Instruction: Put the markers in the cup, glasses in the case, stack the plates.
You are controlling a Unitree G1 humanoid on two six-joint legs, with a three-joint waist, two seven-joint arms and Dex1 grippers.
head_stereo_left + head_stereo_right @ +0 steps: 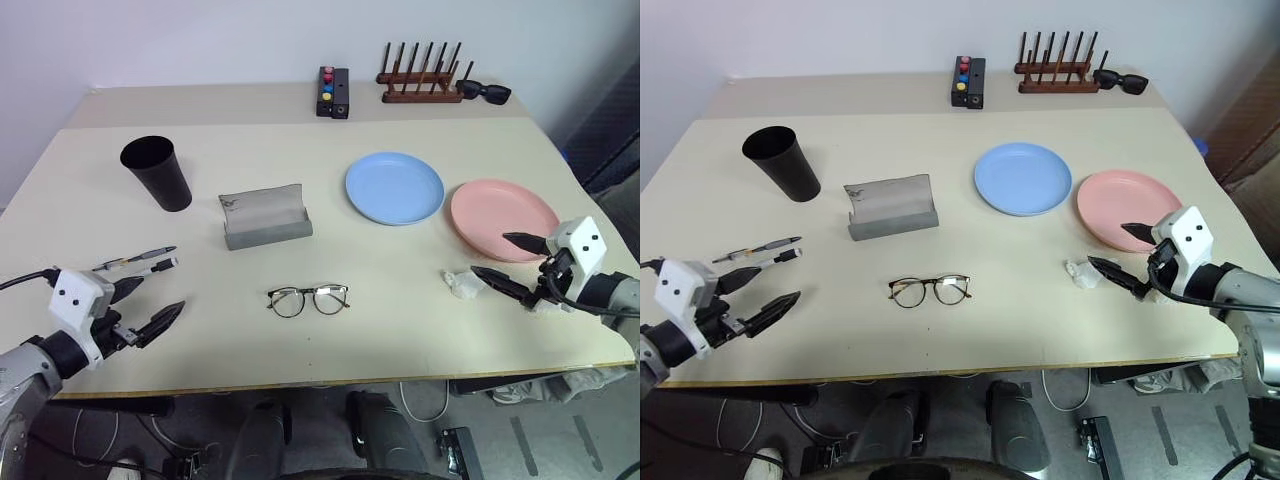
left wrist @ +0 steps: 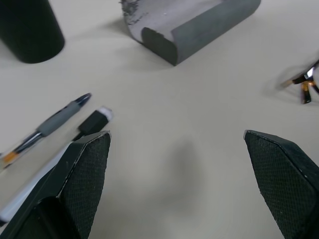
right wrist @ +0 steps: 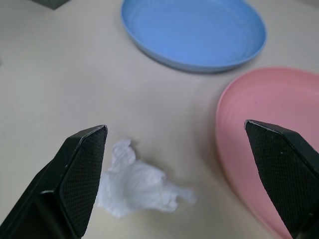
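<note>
Two markers (image 1: 140,262) lie side by side at the table's left, just beyond my open left gripper (image 1: 160,293), which hovers empty. The black cup (image 1: 157,172) stands upright at the back left. To its right sits the grey case (image 1: 264,217) with its lid open. The thin-framed glasses (image 1: 308,299) rest folded in front of the case. A blue plate (image 1: 394,187) and a pink plate (image 1: 503,218) lie side by side on the right. My right gripper (image 1: 488,253) is open and empty over the pink plate's near edge.
A crumpled white tissue (image 1: 462,283) lies beside the right gripper's lower finger. At the table's back stand a wooden peg rack (image 1: 420,75), black sunglasses (image 1: 485,92) and a black box with coloured buttons (image 1: 332,92). The table's front edge (image 1: 330,378) is close under both hands.
</note>
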